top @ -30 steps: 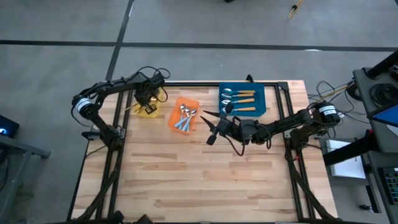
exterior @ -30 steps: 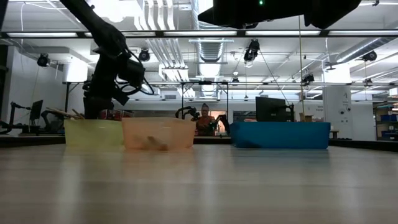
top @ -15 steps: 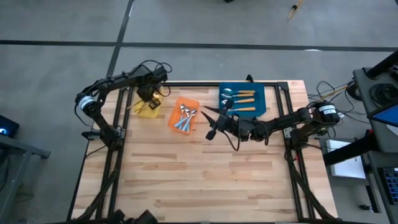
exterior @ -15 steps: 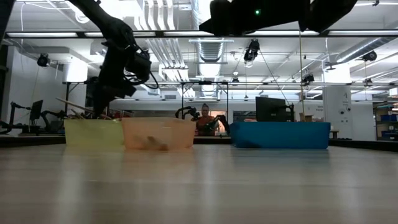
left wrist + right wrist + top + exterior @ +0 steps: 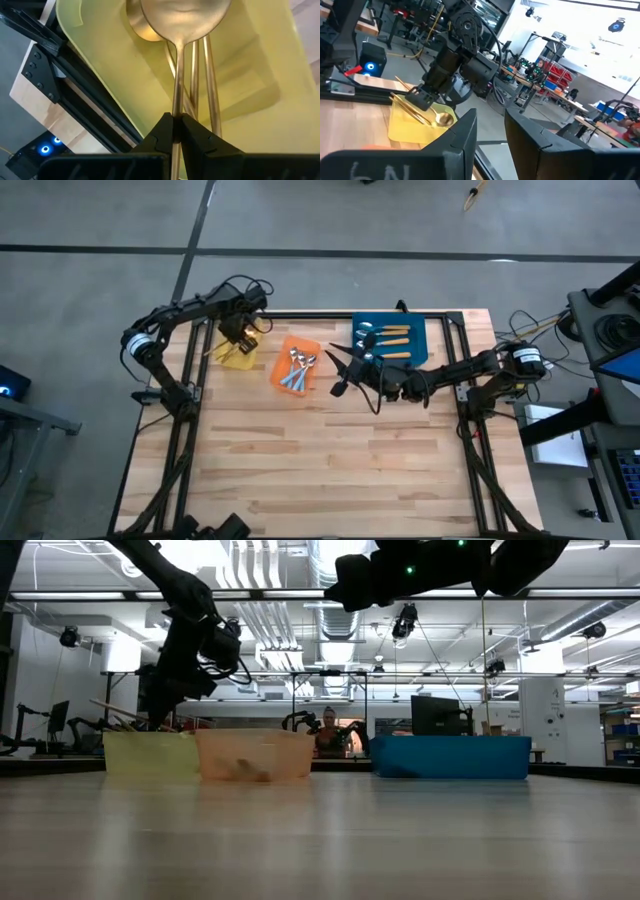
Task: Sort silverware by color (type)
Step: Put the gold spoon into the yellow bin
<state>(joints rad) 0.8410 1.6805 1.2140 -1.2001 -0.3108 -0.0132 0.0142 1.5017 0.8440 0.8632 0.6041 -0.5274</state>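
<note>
- Two arms are at the table, and both are mine: the left one is at the far left corner, the right one reaches across the middle.
- My left gripper [image 5: 176, 131] is over the yellow bin [image 5: 237, 352], and its fingers are pressed together on the thin handle of a gold spoon [image 5: 179, 20].
- The bowl of this gold spoon hangs inside the yellow bin, and more gold spoons [image 5: 206, 60] lie under it on the bin floor, their handles running side by side.
- In the right wrist view I see the same spoon [image 5: 441, 119] pointing down into the yellow bin, with gold handles [image 5: 406, 107] sticking out over the rim.
- My right gripper [image 5: 343, 370] hangs in the air between the orange bin [image 5: 297, 365] and the blue bin [image 5: 390, 338], and its two fingers stand apart with nothing between them.
- Several spoons with light-blue handles [image 5: 297, 370] lie in the orange bin, close together.
- Some spoons with orange handles [image 5: 388, 340] lie in the blue bin, with their handles toward the right side of the table.
- On the bare wood of the table [image 5: 320, 460] I see no spoon.
- In the low view a person [image 5: 329, 735] is far behind the table, in the room.
</note>
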